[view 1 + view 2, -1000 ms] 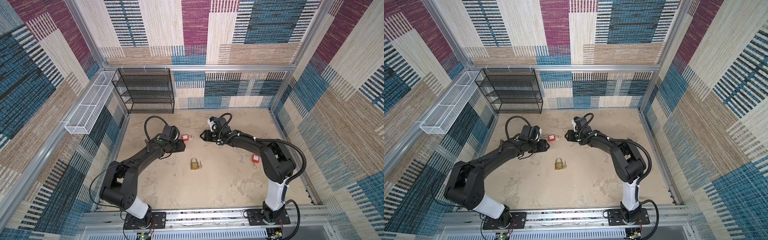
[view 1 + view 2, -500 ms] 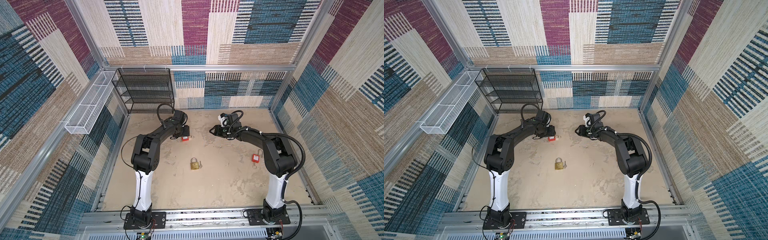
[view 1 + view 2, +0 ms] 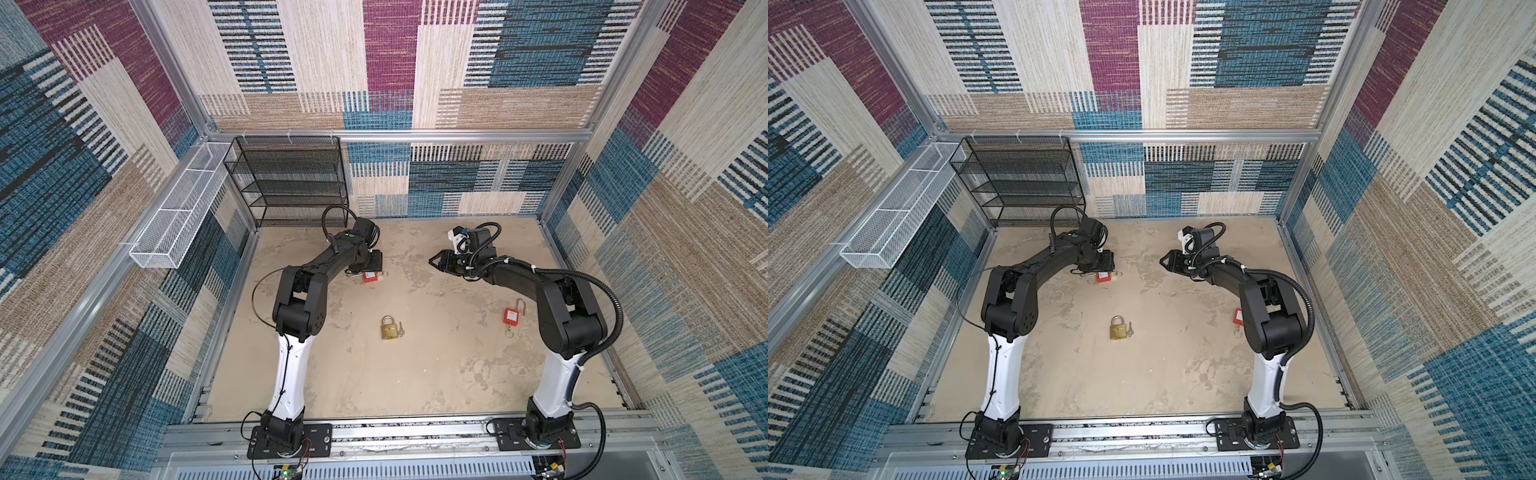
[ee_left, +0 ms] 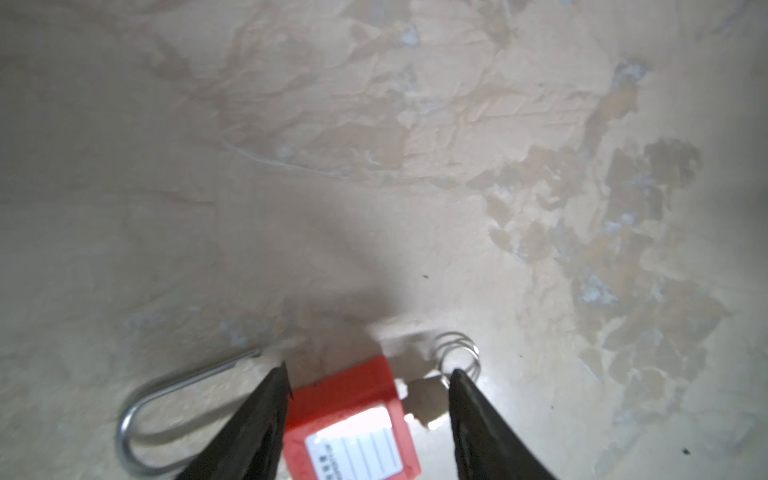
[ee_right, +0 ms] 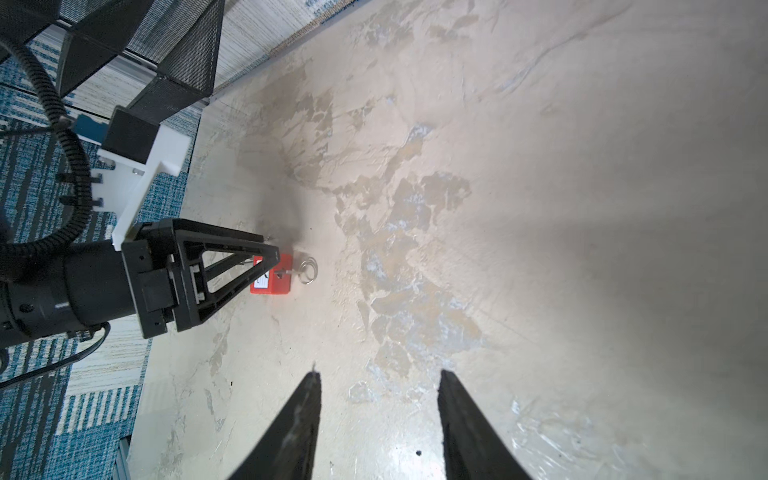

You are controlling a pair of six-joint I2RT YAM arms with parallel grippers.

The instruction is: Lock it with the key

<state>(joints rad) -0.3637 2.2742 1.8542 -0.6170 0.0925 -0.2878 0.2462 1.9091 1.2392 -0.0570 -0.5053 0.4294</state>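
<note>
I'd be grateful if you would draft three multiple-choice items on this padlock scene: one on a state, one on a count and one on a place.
1. The left end effector is:
A. open, with a jaw on either side of a red padlock
B. shut tight, holding nothing
C. shut on the padlock's shackle

2. Red padlocks in view:
A. one
B. three
C. two

3. The brass padlock lies:
A. touching a red padlock
B. alone on the table, about midway between the two arms
C. hanging above the table

Answers:
1. A, as the left wrist view shows the jaws apart, with the red body between them.
2. C, because there is one at the left end effector and a second red padlock near the right arm.
3. B, since both top views show it apart from everything but its key.
</note>
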